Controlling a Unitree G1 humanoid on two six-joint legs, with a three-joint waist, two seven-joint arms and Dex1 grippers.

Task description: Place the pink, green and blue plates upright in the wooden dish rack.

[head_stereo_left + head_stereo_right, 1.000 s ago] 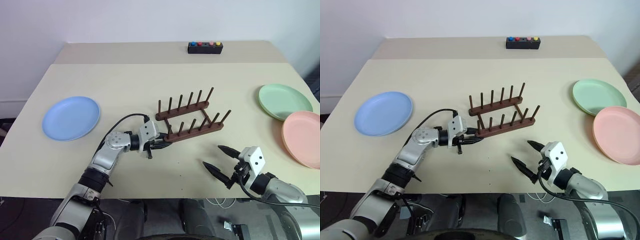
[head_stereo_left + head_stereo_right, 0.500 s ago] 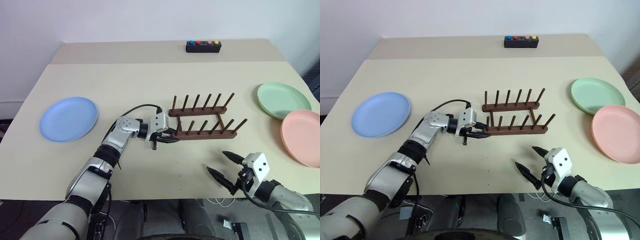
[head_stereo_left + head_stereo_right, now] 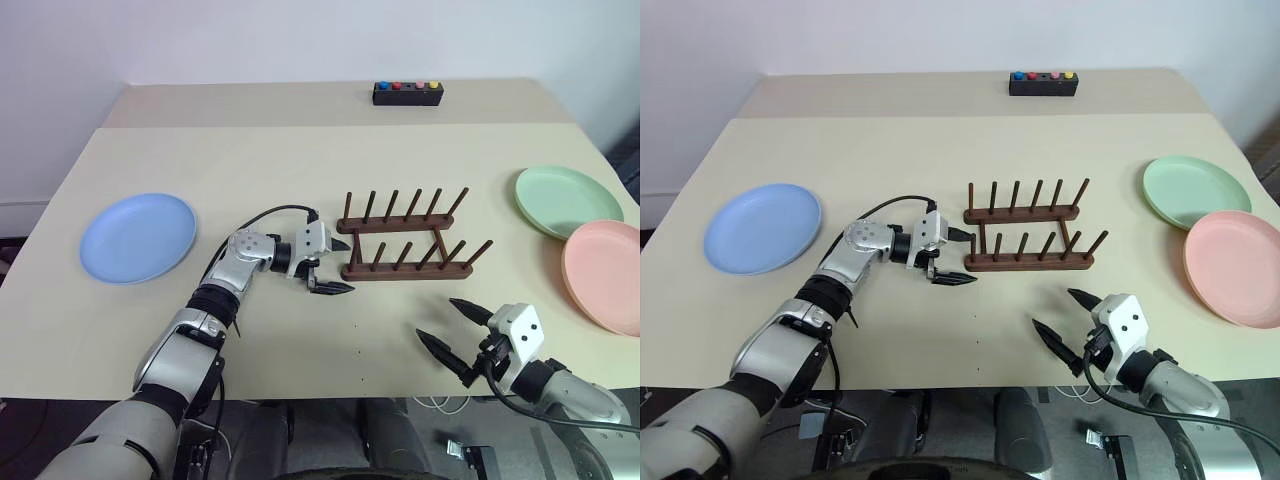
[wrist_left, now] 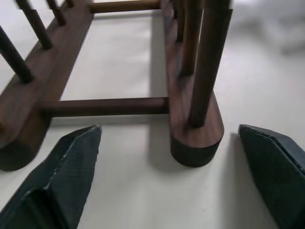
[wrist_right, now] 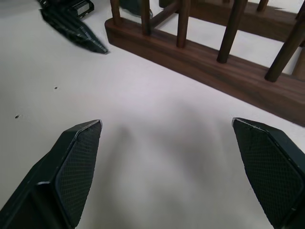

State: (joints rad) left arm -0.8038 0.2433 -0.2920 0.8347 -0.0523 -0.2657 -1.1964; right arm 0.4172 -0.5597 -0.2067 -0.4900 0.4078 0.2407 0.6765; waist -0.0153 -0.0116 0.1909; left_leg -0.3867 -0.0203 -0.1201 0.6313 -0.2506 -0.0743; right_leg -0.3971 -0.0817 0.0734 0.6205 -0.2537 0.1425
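Plates: three, all lying flat on the table [image 3: 300, 150], none in the rack.
Blue plate [image 3: 138, 237]: alone on the robot's left side, near the left edge of the table, well apart from the rack.
Green plate [image 3: 568, 201]: on the right side, near the right edge.
Pink plate [image 3: 604, 275]: just in front of the green plate; the two rims seem to overlap a little, and its right part reaches the border of the picture.
Wooden dish rack [image 3: 408, 247]: one, near the middle of the table, two parallel base bars, six upright pegs on each, all slots free.
Left gripper [image 3: 335, 267]: open, its two black fingers spread around the left end of the near base bar; in the left wrist view the bar end [image 4: 196, 138] stands between the fingers [image 4: 71, 164] and touches neither.
Right gripper [image 3: 455, 327]: open wide, holds nothing, in front of the rack's right end, near the front edge of the table.
Button box [image 3: 409, 93]: one, black, four coloured buttons, at the far edge.
Open room: broad bare tabletop between blue plate and rack, and behind the rack.
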